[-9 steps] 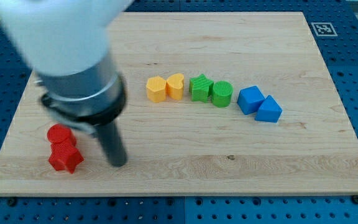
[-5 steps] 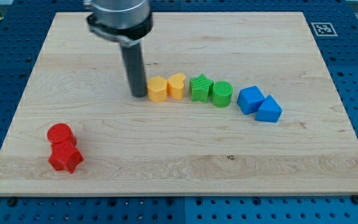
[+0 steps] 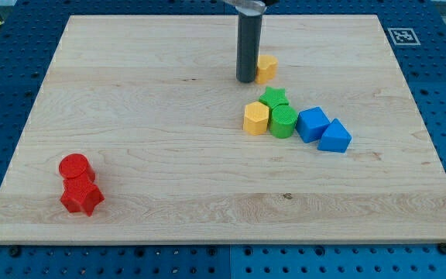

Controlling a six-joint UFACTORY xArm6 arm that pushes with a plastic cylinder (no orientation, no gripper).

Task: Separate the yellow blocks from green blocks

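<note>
My tip (image 3: 246,80) rests on the board near the view's top centre, touching the left side of a yellow block (image 3: 266,68) whose shape I cannot make out. A second yellow block, hexagonal (image 3: 255,118), sits lower, touching the left of the green cylinder (image 3: 283,122). The green star (image 3: 274,98) sits just above the cylinder. The upper yellow block stands apart from the greens.
A blue cube (image 3: 312,124) touches the right of the green cylinder, and a blue triangular block touches the right of the cube. A red cylinder (image 3: 74,167) and a red star (image 3: 81,196) sit at the lower left. A marker tag (image 3: 400,35) lies off the board's top right corner.
My tip moved from the left of the row up and right. One yellow block went up the board with it; the hexagonal yellow and both greens shifted.
</note>
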